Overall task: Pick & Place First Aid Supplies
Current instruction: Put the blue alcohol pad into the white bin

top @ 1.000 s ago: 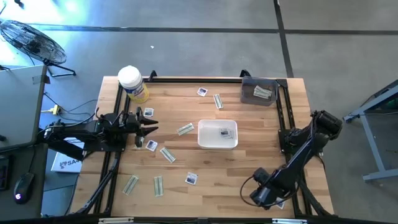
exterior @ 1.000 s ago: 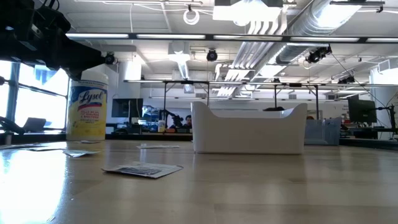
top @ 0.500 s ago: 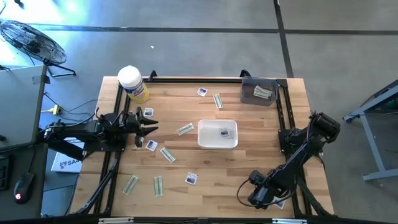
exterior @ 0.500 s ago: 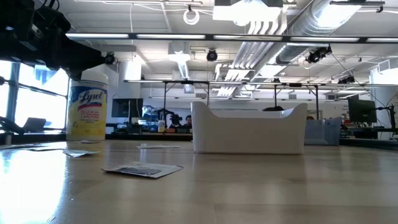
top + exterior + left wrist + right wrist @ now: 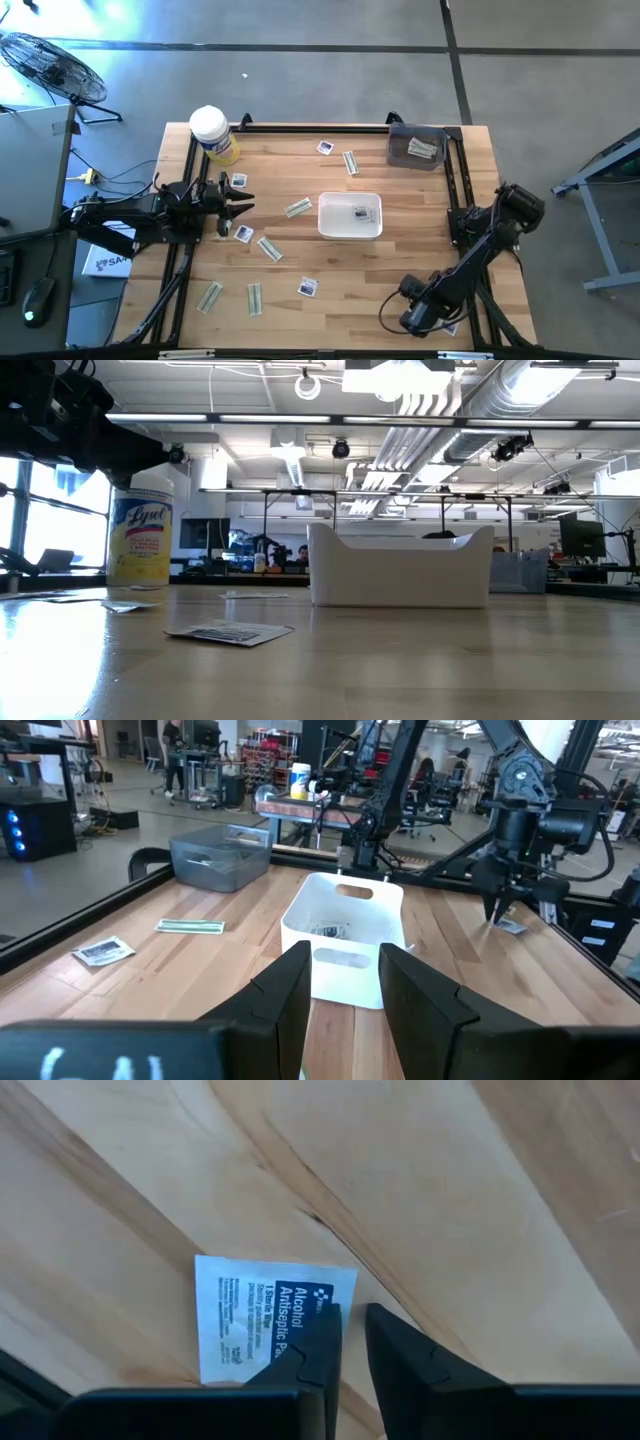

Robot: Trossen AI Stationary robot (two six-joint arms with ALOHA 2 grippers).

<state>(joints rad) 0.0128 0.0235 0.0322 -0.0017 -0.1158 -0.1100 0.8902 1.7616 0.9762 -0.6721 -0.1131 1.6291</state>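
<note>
Right wrist view shows the right tool (image 5: 345,1342), fingers nearly together and gripping nothing, poised over an alcohol wipe packet (image 5: 268,1316) lying flat near the bench's front right corner, so it should spread wider, straddle one edge, then pinch.

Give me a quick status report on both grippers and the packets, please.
Right gripper open, low over square white alcohol-wipe packet at table's near right corner. Left gripper open, waiting at left edge. White plastic tray holds one packet. Nothing blocking.
</note>
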